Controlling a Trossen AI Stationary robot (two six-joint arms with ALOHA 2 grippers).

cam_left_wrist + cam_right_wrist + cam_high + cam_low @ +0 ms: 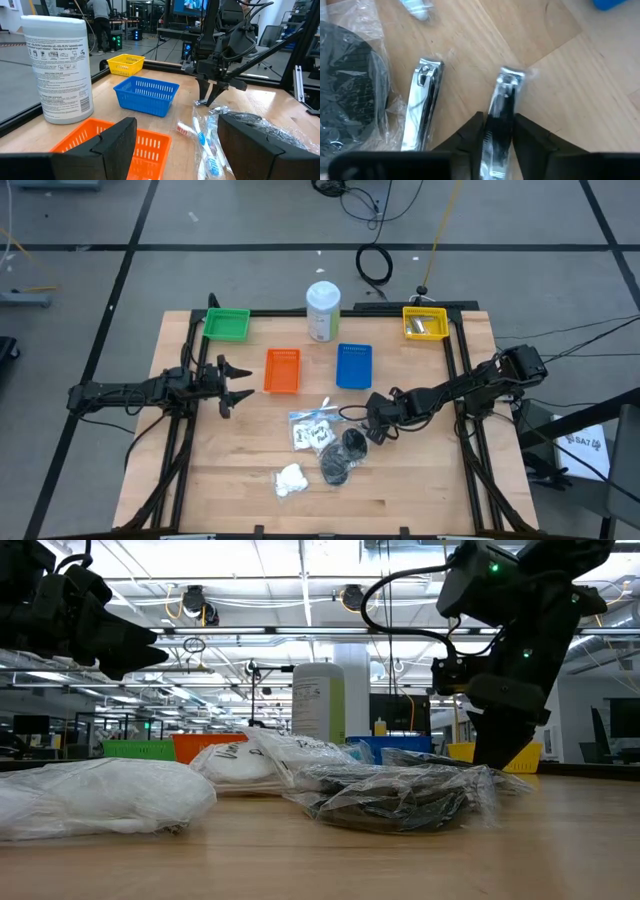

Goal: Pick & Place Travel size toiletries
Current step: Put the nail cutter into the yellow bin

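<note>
Silvery metal fills the right wrist view: two slim clippers lie side by side on the wood, and the right gripper [499, 131] has its dark fingers [468, 131] closed in on either side of one clipper [503, 107]. That clipper's long axis runs straight out ahead of the fingers, so it lies in line with the claw rather than across it, pinched around its middle with its far end pointing away. The second clipper [423, 102] lies just beside it, nearly parallel, with one edge touching a clear sachet [350, 95] that holds a dark puff. In the high view the right gripper [381, 416] sits low at the right edge of the pile of toiletries [322, 442], near the table's middle, below the blue tray [354, 366]. The left gripper [238, 382] hangs by the orange tray [282, 370], wide open and holding nothing, well apart from the clippers. So the right arm is plainly the nearer one. I judge the held clipper must come straight up, since its neighbour lies close enough that a sideways drag could shove it.
</note>
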